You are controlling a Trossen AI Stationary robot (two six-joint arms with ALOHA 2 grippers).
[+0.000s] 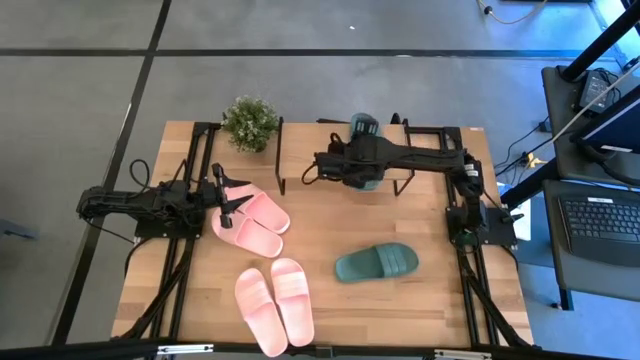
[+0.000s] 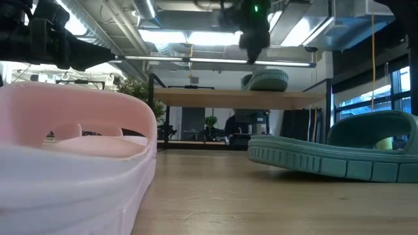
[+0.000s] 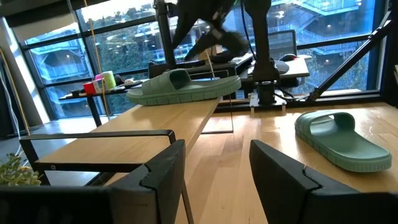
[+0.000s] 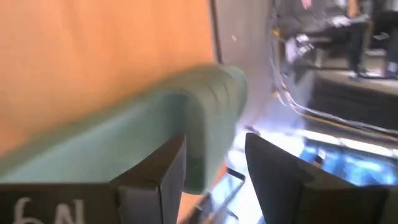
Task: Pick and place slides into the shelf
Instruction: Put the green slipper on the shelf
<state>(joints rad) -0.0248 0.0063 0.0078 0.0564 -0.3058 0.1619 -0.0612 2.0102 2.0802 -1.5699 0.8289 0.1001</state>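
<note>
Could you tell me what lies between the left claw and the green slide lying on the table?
In the high view, one pink pair lies just right of the left claw; beyond it, only bare table stretches to the green slide.

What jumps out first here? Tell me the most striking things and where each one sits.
The right gripper hangs over the low wooden-topped shelf with black metal legs at the table's far edge, right above a dark green rubber slide sandal lying on it. Its mate, the second dark green slide, lies on the table, right of centre. The left gripper, jaws open, hovers over a light pink pair of slides.
</note>
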